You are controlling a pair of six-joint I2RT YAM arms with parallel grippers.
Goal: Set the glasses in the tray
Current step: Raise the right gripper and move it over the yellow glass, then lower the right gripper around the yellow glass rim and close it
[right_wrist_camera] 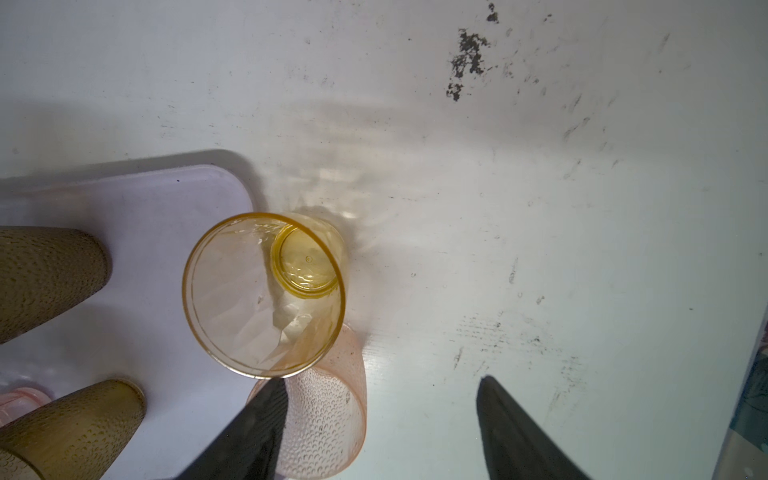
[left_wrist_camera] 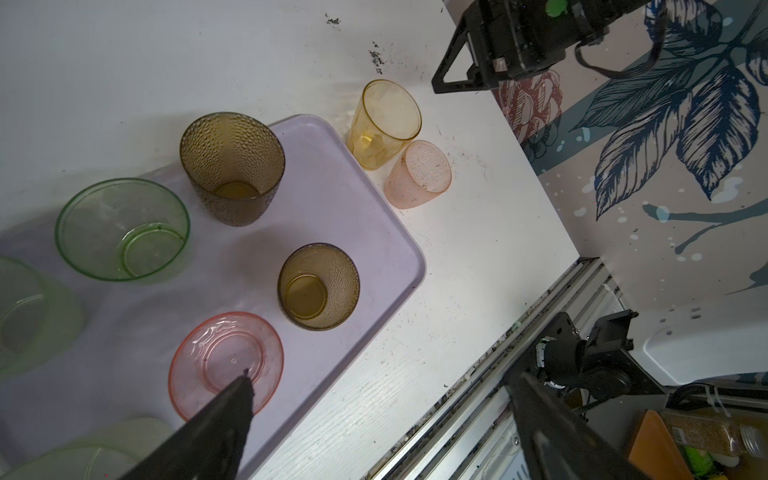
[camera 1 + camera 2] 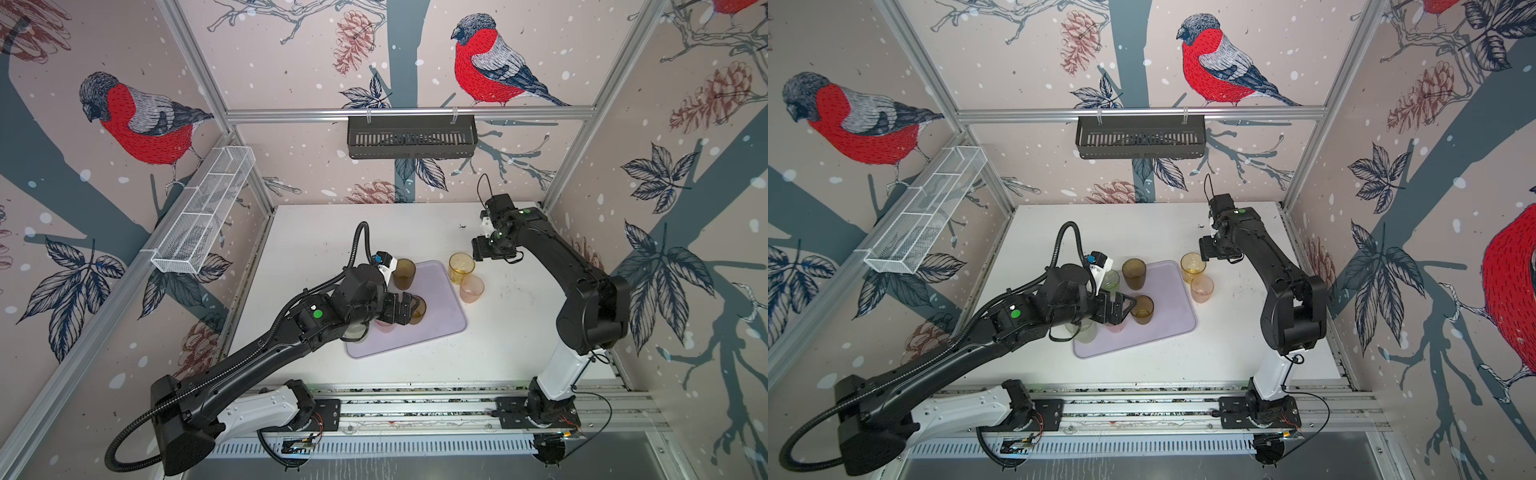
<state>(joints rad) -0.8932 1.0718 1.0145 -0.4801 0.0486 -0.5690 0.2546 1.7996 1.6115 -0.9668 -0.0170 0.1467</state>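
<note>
"Amber-yellow faceted tumbler [image 1: 266, 291] sits off the pale lavender plastic tray [image 1: 145, 195], its two o'clock. Right gripper [image 1: 380, 380], left gripper [image 2: 382, 374]: spread, empty."
"Risk: finger clips peach dimpled tumbler [image 1: 332, 415] at five o'clock, toppling both."

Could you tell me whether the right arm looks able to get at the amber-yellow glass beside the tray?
Probably yes: the right gripper hangs open right next to the amber-yellow glass, nothing between them. The peach glass standing close by may crowd one finger.
</note>
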